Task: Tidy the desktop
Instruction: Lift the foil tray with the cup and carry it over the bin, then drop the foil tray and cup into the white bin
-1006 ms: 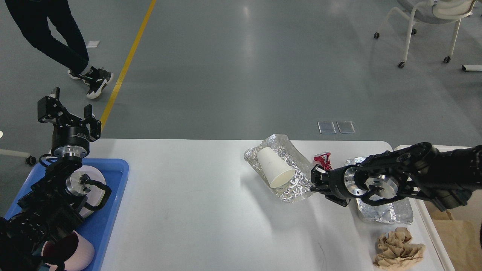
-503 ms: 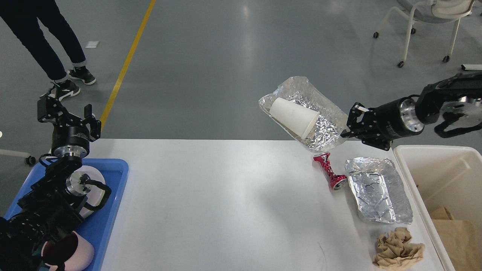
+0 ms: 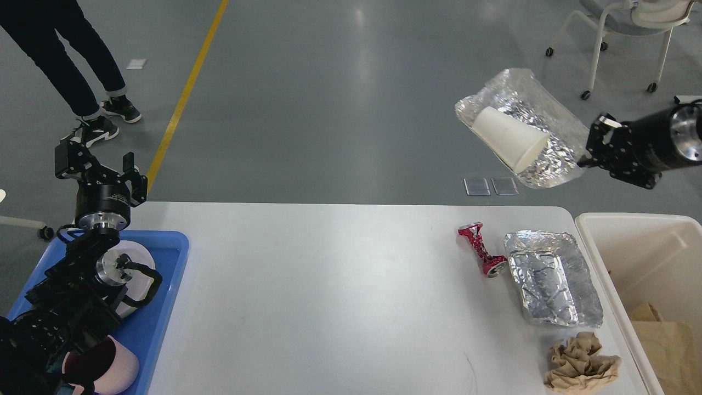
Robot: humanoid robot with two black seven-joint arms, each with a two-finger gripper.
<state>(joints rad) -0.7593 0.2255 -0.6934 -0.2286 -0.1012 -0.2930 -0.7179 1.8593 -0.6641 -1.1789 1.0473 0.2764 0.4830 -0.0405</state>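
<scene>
Above the far right corner of the white desktop (image 3: 329,285), the right gripper (image 3: 586,159) pinches the edge of a foil tray (image 3: 540,118) holding a paper cup (image 3: 510,144) — light, crushable, best held by its rim. Compared with half a second ago, the load is higher and nearer the cream bin (image 3: 603,263). The left gripper (image 3: 104,164) stays spread open — empty.

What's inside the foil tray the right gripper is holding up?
A white paper cup lies on its side in the foil tray. The cup hides the foil beneath it.
</scene>
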